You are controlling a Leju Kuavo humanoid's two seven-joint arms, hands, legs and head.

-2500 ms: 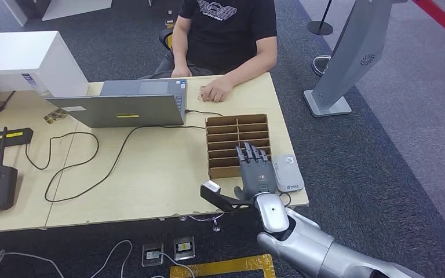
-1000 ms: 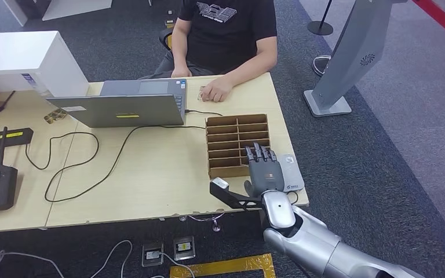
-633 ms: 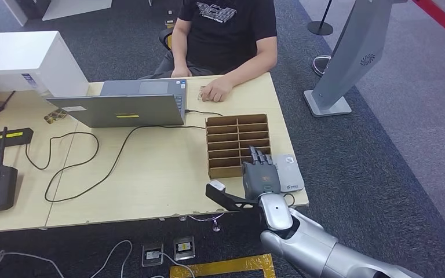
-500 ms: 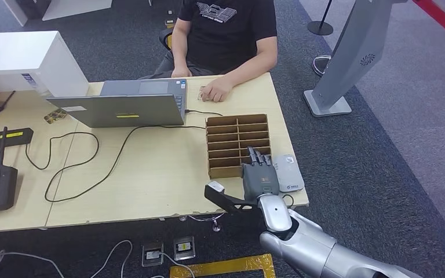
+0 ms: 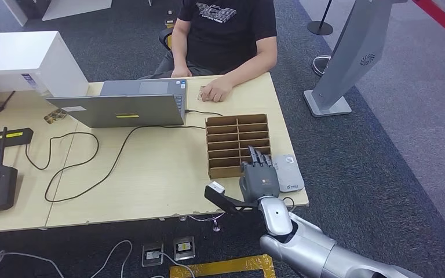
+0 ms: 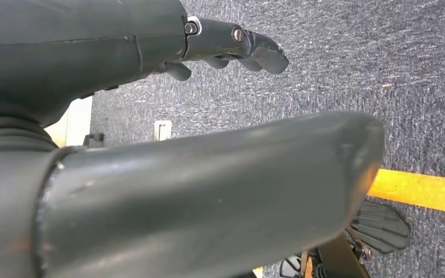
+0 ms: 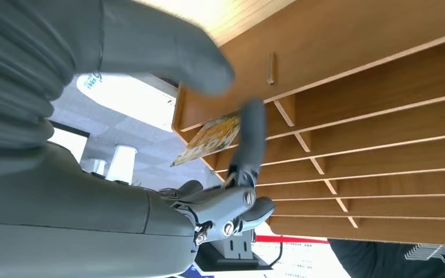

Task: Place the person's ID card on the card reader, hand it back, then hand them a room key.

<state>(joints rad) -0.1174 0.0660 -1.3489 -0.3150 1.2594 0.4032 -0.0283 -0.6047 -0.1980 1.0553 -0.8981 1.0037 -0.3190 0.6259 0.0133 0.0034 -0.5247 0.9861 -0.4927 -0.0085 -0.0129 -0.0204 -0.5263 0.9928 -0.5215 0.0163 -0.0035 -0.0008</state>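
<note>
The right hand point(image 5: 259, 176) is held over the near right corner of the desk point(image 5: 150, 174), above the near edge of the wooden card organizer point(image 5: 232, 145) and just beside the grey card reader point(image 5: 288, 172). In the right wrist view a yellow-printed card point(image 7: 208, 139), judged to be the room key, is seen slanting out of an end compartment of the organizer. One dark finger point(image 7: 249, 139) is laid against its edge while the thumb is raised above it. Whether the card is actually pinched cannot be told. The left hand point(image 6: 179, 174) is hung over the carpet with fingers and thumb apart, and nothing is held in it. No ID card can be made out on the reader.

Several failures can be expected from here. If the card is caught by one finger alone, it may be tipped flat into the compartment or pushed under a divider. If the thumb is closed too early, the thin divider wall may be gripped with the card and the light organizer dragged toward the desk edge. The reader may also be knocked off that corner when the hand is withdrawn. A loosely pinched card could be dropped before the person's hand point(image 5: 214, 91) at the far edge is reached.
</note>
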